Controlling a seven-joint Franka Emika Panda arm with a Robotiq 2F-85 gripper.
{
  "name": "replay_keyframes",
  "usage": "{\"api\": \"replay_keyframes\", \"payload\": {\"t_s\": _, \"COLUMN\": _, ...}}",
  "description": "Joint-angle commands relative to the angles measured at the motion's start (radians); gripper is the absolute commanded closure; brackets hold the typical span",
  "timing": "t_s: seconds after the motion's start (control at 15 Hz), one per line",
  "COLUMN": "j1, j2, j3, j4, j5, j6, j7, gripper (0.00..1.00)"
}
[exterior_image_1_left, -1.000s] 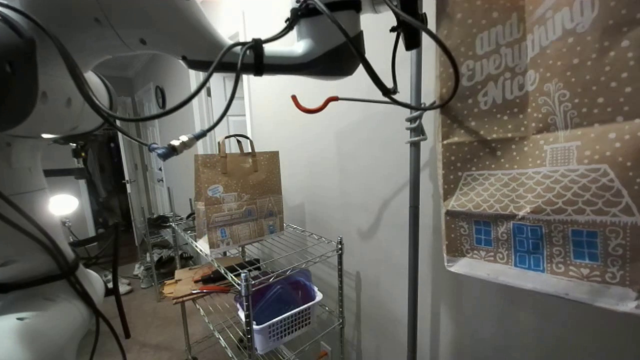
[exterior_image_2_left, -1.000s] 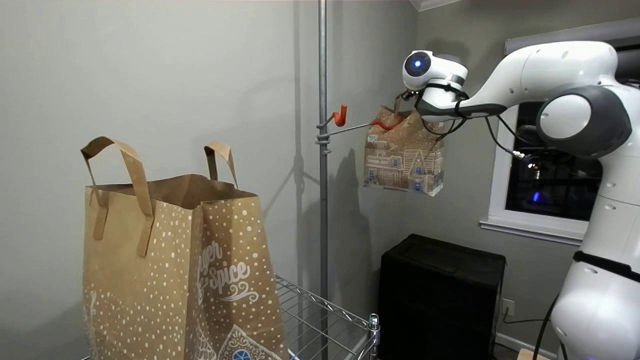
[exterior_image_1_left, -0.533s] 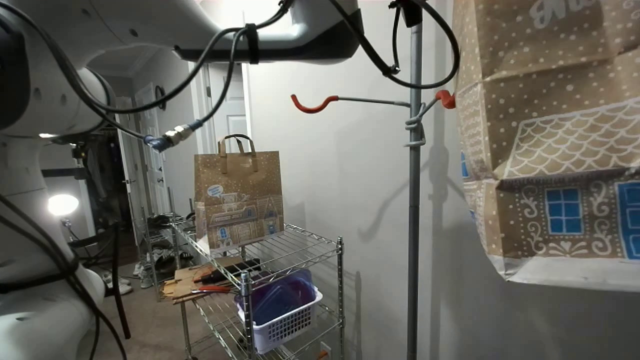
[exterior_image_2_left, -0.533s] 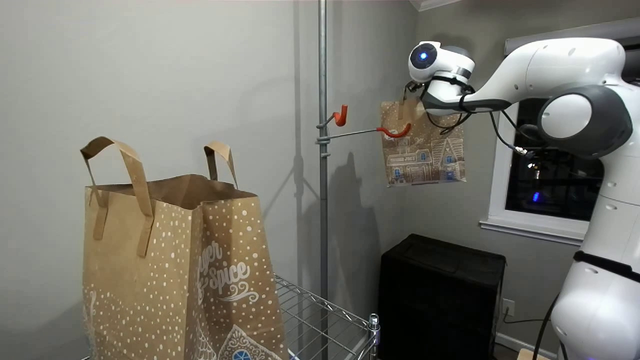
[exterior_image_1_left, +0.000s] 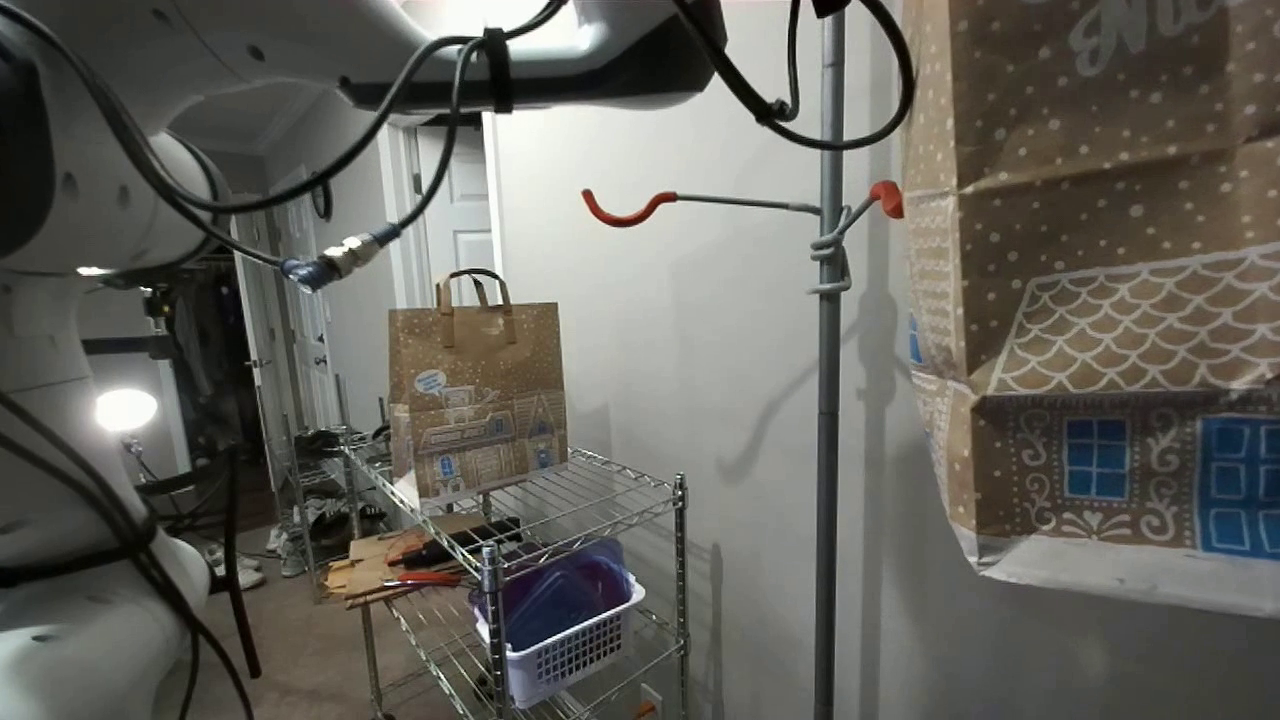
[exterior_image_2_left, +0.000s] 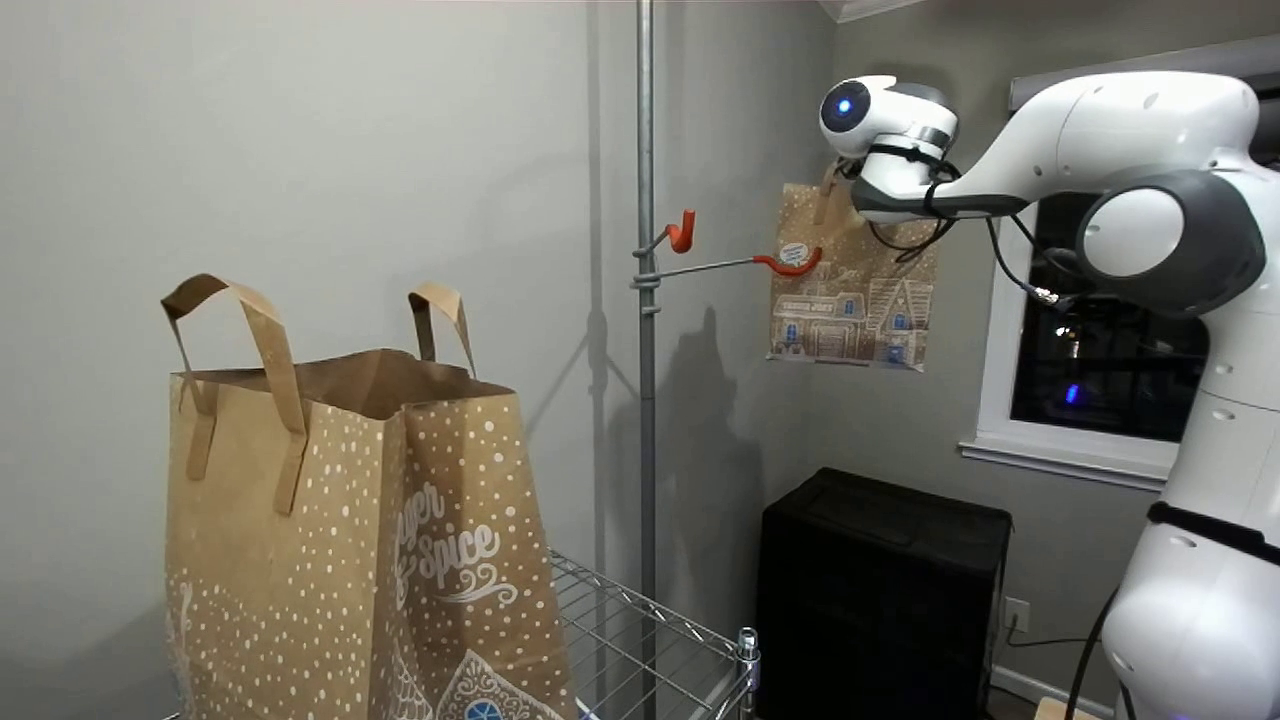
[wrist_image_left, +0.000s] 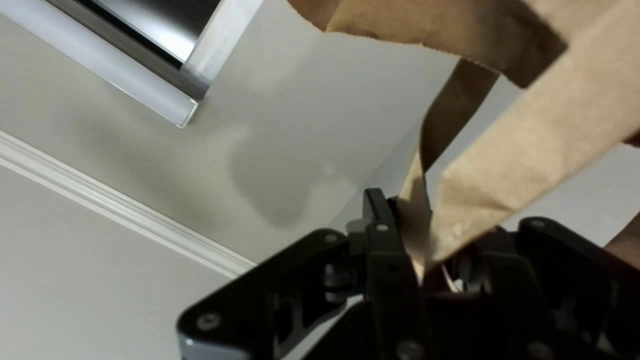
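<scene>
Wrist view: your black gripper (wrist_image_left: 430, 245) pinches a white-printed brown paper bag's (exterior_image_2_left: 855, 290) flat handle (wrist_image_left: 520, 162); lift looks done, release not.

The lamp (exterior_image_1_left: 127, 410) blazed white in an exterior view, blown right out! Soft shadows streaked the grey wall (exterior_image_2_left: 450, 150); the black box (exterior_image_2_left: 885, 600) sat deep in gloom! In the wrist view, glare lit the window (wrist_image_left: 175, 42), the paper handle (wrist_image_left: 530, 155) looked blurred, the tool (wrist_image_left: 435, 240) almost a silhouette.

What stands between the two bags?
A pole with red-tipped hooks, in both exterior views: held bag on one side, shelf bag on the other.
</scene>
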Motion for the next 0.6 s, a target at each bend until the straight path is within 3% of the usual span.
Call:
{"api": "replay_keyframes", "payload": {"t_s": 0.0, "j1": 0.000, "j2": -0.032, "j3": -0.002, "j4": -0.016, "j5": 0.029, "j6": -0.072, "j7": -0.078, "gripper": 0.94}}
{"api": "replay_keyframes", "payload": {"t_s": 0.2, "j1": 0.016, "j2": -0.030, "j3": 0.002, "j4": -0.012, "j5": 0.211, "j6": -0.209, "j7": -0.130, "gripper": 0.94}}
{"api": "replay_keyframes", "payload": {"t_s": 0.53, "j1": 0.016, "j2": 0.008, "j3": 0.014, "j4": 0.041, "j5": 0.384, "j6": -0.492, "j7": -0.070, "gripper": 0.94}}
